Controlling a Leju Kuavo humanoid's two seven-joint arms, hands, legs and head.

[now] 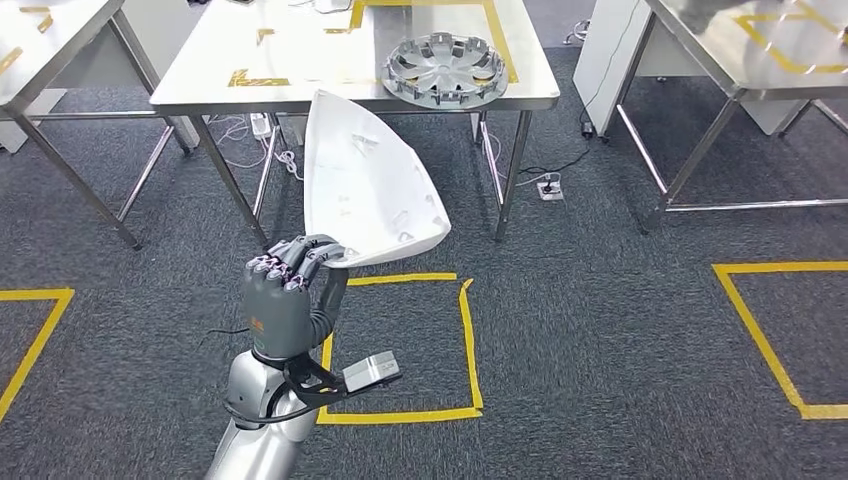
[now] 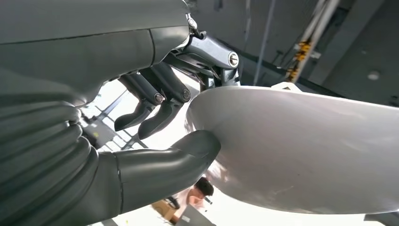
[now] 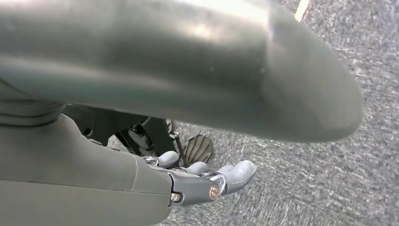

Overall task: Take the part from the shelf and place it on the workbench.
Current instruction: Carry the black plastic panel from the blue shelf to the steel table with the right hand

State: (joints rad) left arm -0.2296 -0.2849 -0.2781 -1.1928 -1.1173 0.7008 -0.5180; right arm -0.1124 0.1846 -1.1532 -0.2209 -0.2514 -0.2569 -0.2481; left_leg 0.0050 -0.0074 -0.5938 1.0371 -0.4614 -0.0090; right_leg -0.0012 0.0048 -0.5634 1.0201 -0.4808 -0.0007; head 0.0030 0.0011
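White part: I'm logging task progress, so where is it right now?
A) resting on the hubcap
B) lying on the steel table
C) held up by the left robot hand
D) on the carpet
C: the left robot hand grips the white part by its lower edge, in front of the steel table.

A silver wheel cover lies near the front right corner of the upper-centre steel table, which bears yellow tape marks. Below, a yellow tape square marks the grey carpet. A power strip lies under the table's right side.
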